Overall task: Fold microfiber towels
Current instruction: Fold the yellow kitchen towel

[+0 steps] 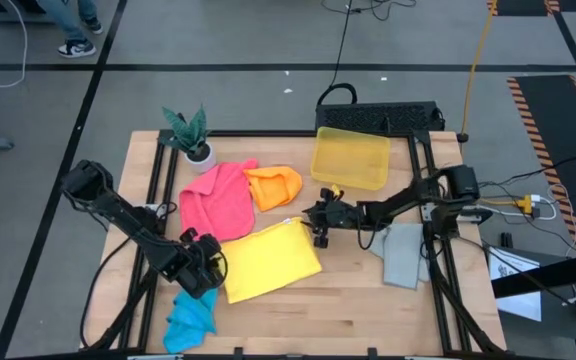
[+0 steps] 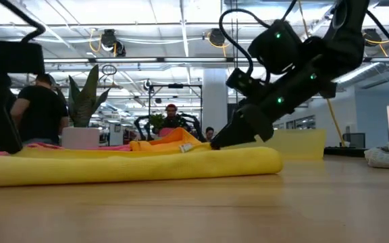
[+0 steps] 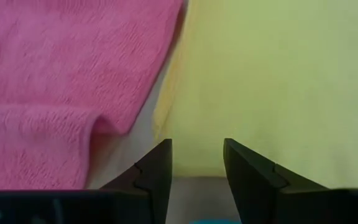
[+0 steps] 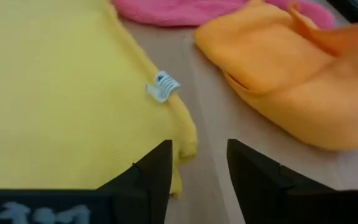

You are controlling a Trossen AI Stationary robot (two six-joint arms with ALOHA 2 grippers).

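Observation:
The yellow towel (image 1: 268, 262) lies folded on the middle of the table, its white label (image 4: 161, 87) near the far right corner. My left gripper (image 1: 211, 262) stands open at the towel's left edge (image 3: 166, 106), beside the pink towel (image 3: 61, 74). My right gripper (image 1: 313, 215) is open over the yellow towel's far right corner (image 4: 185, 140), slanting down at it (image 2: 216, 142). Nothing is between either pair of fingers. The orange towel (image 1: 273, 185) lies crumpled beside the pink one (image 1: 218, 198). The blue towel (image 1: 190, 318) is bunched at the near left, and the grey towel (image 1: 403, 255) lies on the right.
A translucent yellow bin (image 1: 350, 158) stands at the far side right of the middle. A small potted plant (image 1: 190, 135) is at the far left corner. Bare wood (image 1: 368, 310) stretches along the near edge. People show in the room beyond the table (image 2: 39, 108).

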